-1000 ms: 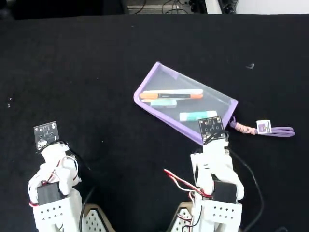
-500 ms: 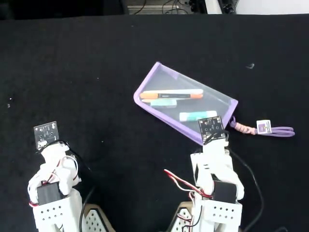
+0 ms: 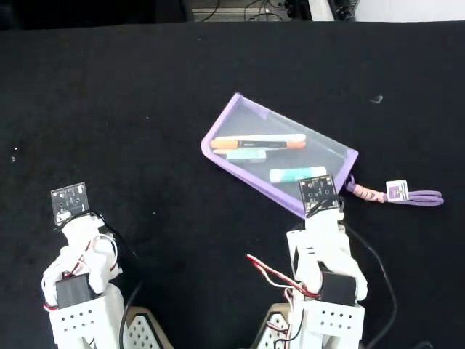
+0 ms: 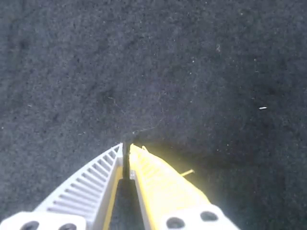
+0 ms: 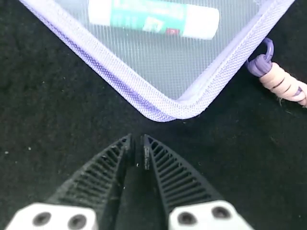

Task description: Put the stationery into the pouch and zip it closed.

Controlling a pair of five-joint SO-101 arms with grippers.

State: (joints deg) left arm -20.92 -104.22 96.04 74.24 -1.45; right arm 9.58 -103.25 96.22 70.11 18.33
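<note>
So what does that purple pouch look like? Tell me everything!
The pouch is a flat see-through mesh bag with purple edging, lying slantwise on the black table. Inside are an orange-and-white pen, a teal thing and a green-and-white tube. A purple ring on its edge holds a pink coiled strap. The right hand, shut, sits just off one corner, not touching. Whether it is zipped, I cannot tell.

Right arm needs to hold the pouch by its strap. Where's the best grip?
Probably the pink coiled section beside the pouch corner: thicker than the thin purple loop and lying clear on the table. Come from above, jaws straddling it across its length. The right gripper, shut, must open first.
</note>
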